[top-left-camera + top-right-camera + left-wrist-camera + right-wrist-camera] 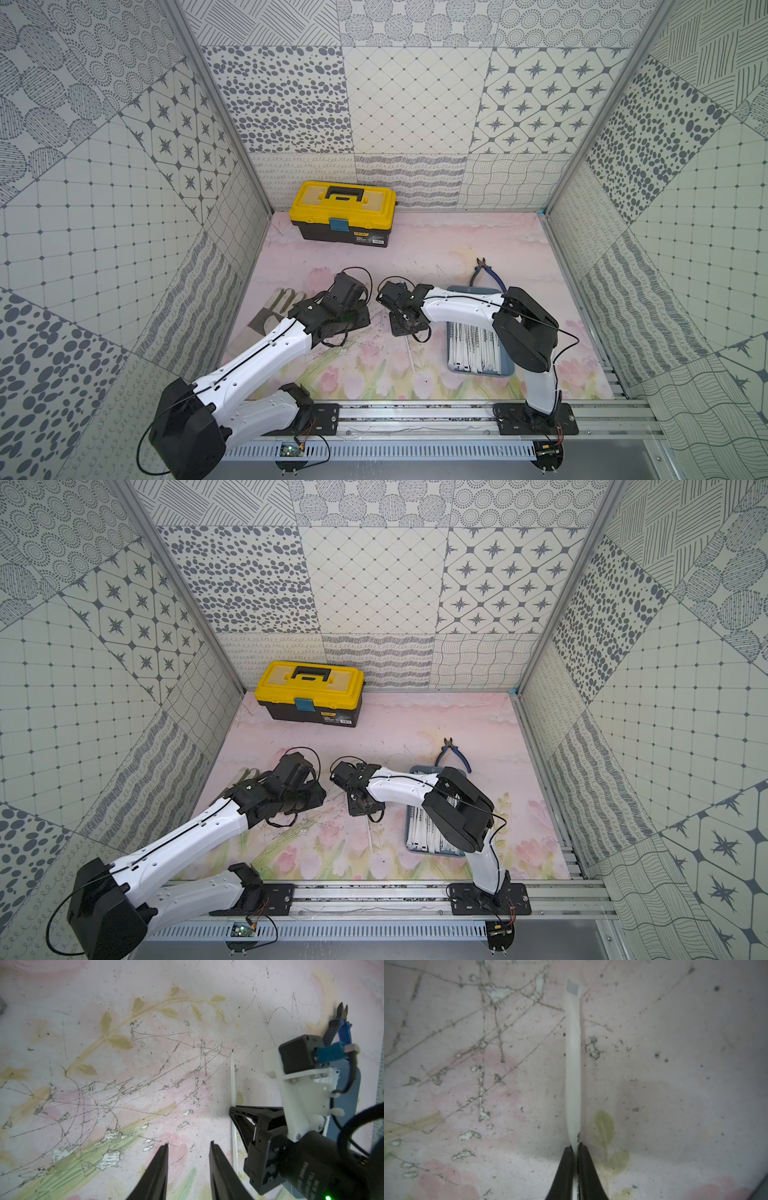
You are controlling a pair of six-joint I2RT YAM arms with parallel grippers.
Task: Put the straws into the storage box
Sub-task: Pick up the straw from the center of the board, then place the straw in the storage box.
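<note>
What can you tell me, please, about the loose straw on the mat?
The straw is thin and straight, in a white paper wrapper with a small grey patch at one end. It lies on the scratched floral mat. The right hand is shut on it partway along; nothing else touches it.

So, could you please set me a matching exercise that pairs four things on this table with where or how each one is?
Things:
1 toolbox
2 pliers
3 loose straw
4 tray

States:
A pinched in the right pincer
B closed, farthest from the robot
C holding a row of wrapped straws
D lying just past the tray's far end

Pairs: 1-B, 2-D, 3-A, 4-C
</note>
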